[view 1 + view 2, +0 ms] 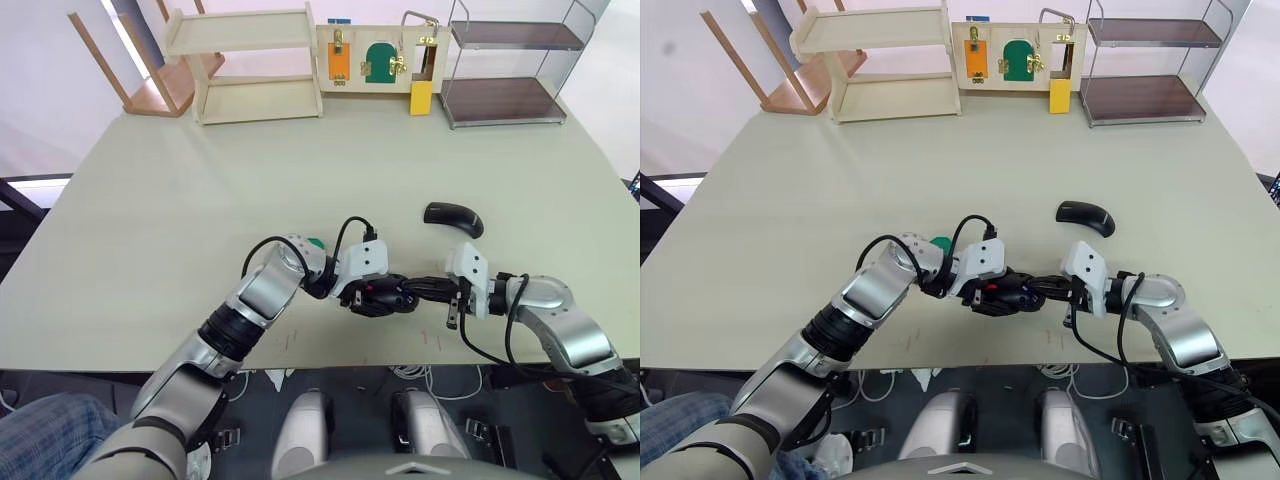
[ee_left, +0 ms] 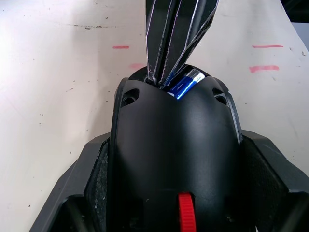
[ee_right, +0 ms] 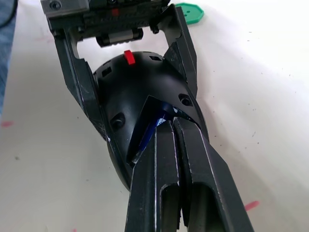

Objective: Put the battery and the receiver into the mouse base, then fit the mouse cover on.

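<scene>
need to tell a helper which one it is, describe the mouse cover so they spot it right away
Start at the pale table and find the two robot arms meeting near its front edge. Just beyond the right hand, lying alone on the tabletop, is the mouse cover: a smooth, glossy black arched shell, unlike the mouse base held in the left hand.

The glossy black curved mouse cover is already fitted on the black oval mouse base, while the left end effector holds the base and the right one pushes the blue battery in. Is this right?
Not quite. The glossy black curved mouse cover lies apart on the table, beyond the right end effector, as the left eye view shows. The rest holds: the left end effector grips the black oval mouse base and the right one pushes the blue battery in.
</scene>
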Controlling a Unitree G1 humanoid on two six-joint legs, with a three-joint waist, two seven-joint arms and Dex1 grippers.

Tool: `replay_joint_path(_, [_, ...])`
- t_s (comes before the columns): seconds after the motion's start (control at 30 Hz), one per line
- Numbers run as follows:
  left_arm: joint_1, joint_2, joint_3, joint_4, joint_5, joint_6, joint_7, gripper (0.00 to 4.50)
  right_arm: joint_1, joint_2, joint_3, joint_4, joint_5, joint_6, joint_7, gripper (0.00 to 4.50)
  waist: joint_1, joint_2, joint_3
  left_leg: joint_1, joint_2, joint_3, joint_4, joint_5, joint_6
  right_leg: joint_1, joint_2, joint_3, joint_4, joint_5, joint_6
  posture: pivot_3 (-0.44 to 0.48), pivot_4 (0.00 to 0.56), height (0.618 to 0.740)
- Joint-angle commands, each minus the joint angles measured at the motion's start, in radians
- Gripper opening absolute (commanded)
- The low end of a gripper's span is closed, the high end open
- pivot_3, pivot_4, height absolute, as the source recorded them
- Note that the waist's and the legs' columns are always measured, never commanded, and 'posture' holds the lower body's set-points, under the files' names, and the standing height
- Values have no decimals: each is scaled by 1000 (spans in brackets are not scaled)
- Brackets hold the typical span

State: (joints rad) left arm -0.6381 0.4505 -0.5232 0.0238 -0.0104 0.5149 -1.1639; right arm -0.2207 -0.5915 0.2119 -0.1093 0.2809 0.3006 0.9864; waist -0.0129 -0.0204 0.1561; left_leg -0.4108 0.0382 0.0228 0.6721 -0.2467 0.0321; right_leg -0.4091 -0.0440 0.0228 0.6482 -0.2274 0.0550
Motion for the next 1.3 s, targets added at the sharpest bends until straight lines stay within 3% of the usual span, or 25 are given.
replay_joint_path(0.03, [-1, -1, -22, -3, 10, 4, -5, 2970, 44, -26, 68, 67, -85, 63, -18, 46, 0, -2, -2, 1, 0, 0, 0, 0, 0, 1, 0, 0, 0, 0, -1, 0, 150, 740])
replay_joint_path(0.17, [0, -1, -22, -1, 11, 2, -6, 2970, 53, -24, 63, 62, -77, 40, -19, 46, 0, -2, -2, 10, 0, 1, -2, 0, 0, 9, 0, 1, -1, -3, -4, 0, 150, 740])
replay_joint_path(0.37, [-3, -4, -22, 2, 11, 1, -6, 2970, 69, 40, -37, -4, 10, -160, -12, 46, 1, -2, -2, 11, 0, 0, -2, 0, 0, 11, 0, 1, -1, -3, -3, 0, 150, 740])
replay_joint_path(0.9, [2, -10, -20, 2, 13, -1, 2, 2970, 200, -80, -301, -28, 190, -219, 136, 46, 3, -1, -1, 10, 0, 0, -3, 0, 0, 10, 0, 1, -2, -3, -3, 0, 150, 740])
replay_joint_path(1.03, [3, -13, -18, -3, 10, 3, 5, 2970, 214, -102, -349, 16, 259, -223, 233, 1713, 3, -1, -1, 10, 0, 0, -2, 0, 0, 10, 0, 2, -2, -4, -1, 0, 150, 740])
replay_joint_path(1.2, [3, -10, -17, -5, 10, 1, 3, 2970, 207, -124, -374, 59, 287, -238, 326, 4249, 3, -1, 0, 10, 0, 0, -2, 0, 0, 10, 0, 3, -3, -4, -2, 0, 150, 740])
replay_joint_path(1.3, [2, -11, -17, -2, 11, -1, 6, 2970, 197, -126, -374, 93, 275, -268, 356, 4441, 3, -1, 0, 11, 0, 0, -2, 0, 0, 10, 0, 2, -3, -4, -2, 0, 150, 740])
